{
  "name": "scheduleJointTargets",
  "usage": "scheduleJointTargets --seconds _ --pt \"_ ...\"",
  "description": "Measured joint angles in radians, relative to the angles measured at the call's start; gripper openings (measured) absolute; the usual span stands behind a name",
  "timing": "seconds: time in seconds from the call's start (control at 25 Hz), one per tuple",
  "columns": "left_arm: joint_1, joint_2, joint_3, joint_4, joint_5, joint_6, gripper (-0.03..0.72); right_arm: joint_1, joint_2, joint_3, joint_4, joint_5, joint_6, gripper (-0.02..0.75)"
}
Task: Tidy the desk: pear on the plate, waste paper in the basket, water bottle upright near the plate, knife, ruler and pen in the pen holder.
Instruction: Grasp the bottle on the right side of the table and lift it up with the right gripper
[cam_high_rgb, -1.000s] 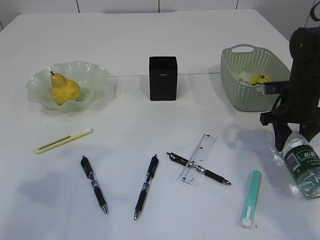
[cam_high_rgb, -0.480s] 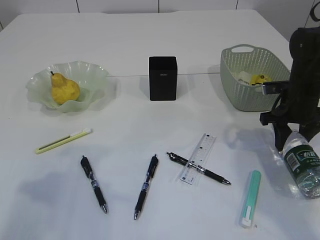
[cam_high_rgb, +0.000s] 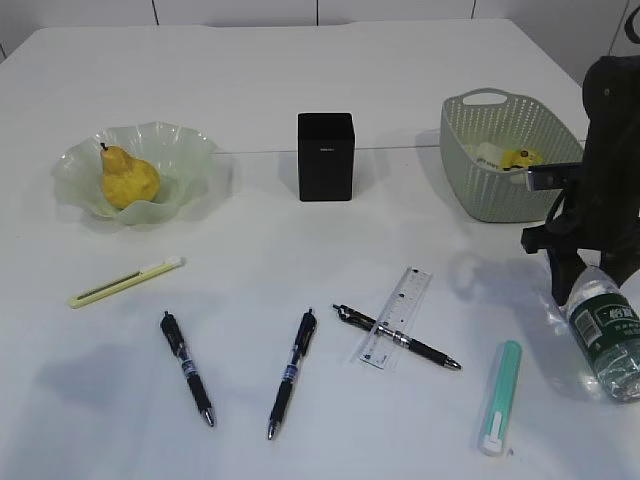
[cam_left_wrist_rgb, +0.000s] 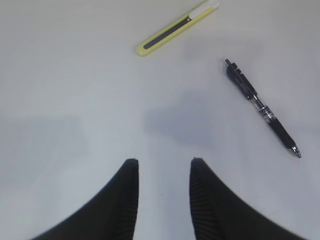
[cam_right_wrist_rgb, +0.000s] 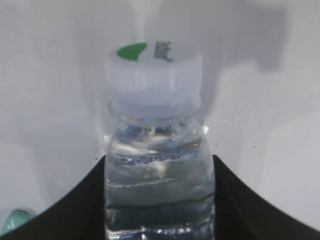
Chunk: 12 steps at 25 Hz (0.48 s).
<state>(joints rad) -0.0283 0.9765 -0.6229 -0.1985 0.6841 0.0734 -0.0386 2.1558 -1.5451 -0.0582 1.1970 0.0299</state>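
The water bottle (cam_high_rgb: 606, 332) lies on its side at the desk's right edge, white cap toward the basket. My right gripper (cam_high_rgb: 592, 285) is shut on its clear neck end (cam_right_wrist_rgb: 157, 175), with a finger pressed against each side just below the cap. The pear (cam_high_rgb: 128, 180) sits in the plate (cam_high_rgb: 185, 150) at the left. Waste paper (cam_high_rgb: 515, 157) lies inside the basket (cam_high_rgb: 500, 190). The pen holder (cam_high_rgb: 325, 157) stands mid-desk. A yellow-green knife (cam_high_rgb: 127, 281) (cam_left_wrist_rgb: 177, 28), the ruler (cam_high_rgb: 397, 317) and three pens (cam_high_rgb: 187, 368) (cam_high_rgb: 293, 372) (cam_high_rgb: 397, 337) lie flat. My left gripper (cam_left_wrist_rgb: 162, 162) hangs open over bare desk.
A teal utility knife (cam_high_rgb: 499, 397) lies near the front edge, left of the bottle. One pen rests across the ruler. In the left wrist view a black pen (cam_left_wrist_rgb: 262, 107) lies to the right ahead of the fingers. The left arm is outside the exterior view.
The right arm has edged very slightly to the right at the bottle. Everything else on the desk lies where it was.
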Motion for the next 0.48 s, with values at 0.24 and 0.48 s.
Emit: scheduleJointTargets --seconds 0.24,0.48 --pt "0.000 0.000 0.000 -0.001 0.000 0.000 0.239 0.000 -0.050 0.041 0.011 -0.005 0.000 0.392" --pt "0.000 0.000 0.000 -0.001 -0.002 0.000 0.239 0.000 -0.148 0.044 0.038 -0.005 -0.002 0.392"
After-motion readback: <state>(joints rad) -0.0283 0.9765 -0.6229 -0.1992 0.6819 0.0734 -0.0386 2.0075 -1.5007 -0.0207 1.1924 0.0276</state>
